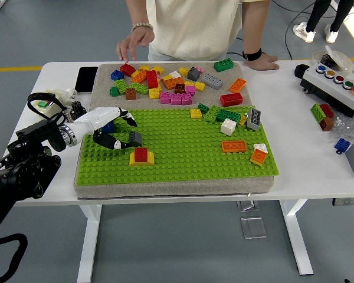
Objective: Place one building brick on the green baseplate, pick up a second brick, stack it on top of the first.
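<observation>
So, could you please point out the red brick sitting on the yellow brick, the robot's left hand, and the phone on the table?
red brick (141, 154), head view, on its studded top.
left hand (119, 134), head view, middle of the hand over the green baseplate (183, 162).
phone (85, 79), head view, centre of its dark screen.

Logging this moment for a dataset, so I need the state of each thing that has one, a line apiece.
left hand: fingers curled around a dark grey brick, just above the baseplate
red brick: stacked on a yellow brick
green baseplate: flat on its pad
person's hand: lifted clear of the loose bricks
phone: screen dark
</observation>
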